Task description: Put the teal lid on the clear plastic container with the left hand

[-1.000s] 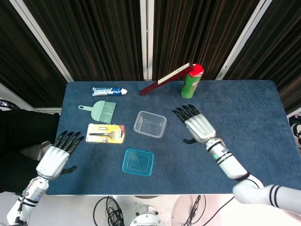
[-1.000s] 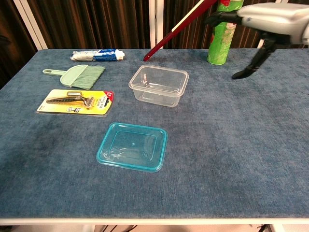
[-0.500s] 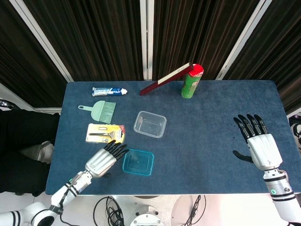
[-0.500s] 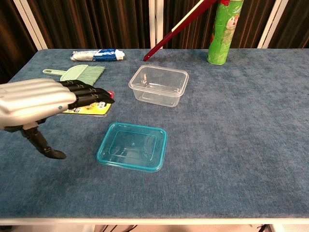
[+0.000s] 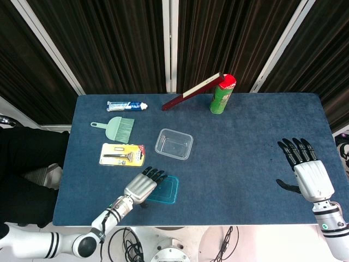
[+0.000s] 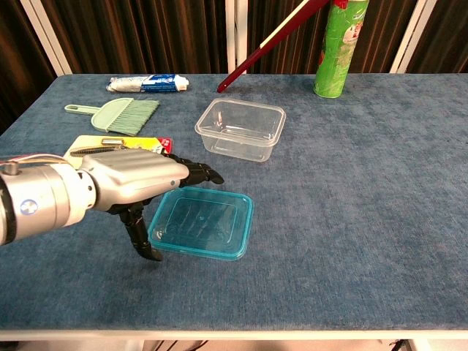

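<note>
The teal lid (image 5: 166, 190) (image 6: 207, 224) lies flat on the blue table near its front edge. Behind it stands the clear plastic container (image 5: 174, 143) (image 6: 240, 128), upright and with nothing in it. My left hand (image 5: 143, 186) (image 6: 139, 179) hovers over the lid's left edge, fingers stretched flat toward the container and thumb hanging down beside the lid; it holds nothing. My right hand (image 5: 310, 174) is open near the table's front right corner, seen only in the head view.
A yellow peeler card (image 5: 122, 154) (image 6: 95, 150) and a mint brush (image 5: 115, 127) (image 6: 117, 115) lie left of the container. Toothpaste (image 5: 126, 106), a red tool (image 5: 191, 91) and a green can (image 5: 221, 94) (image 6: 336, 51) stand along the far edge.
My left hand has moved right across the front of the table until it overlaps the teal lid's left edge. My right hand left the middle and drew back to the front right corner.
</note>
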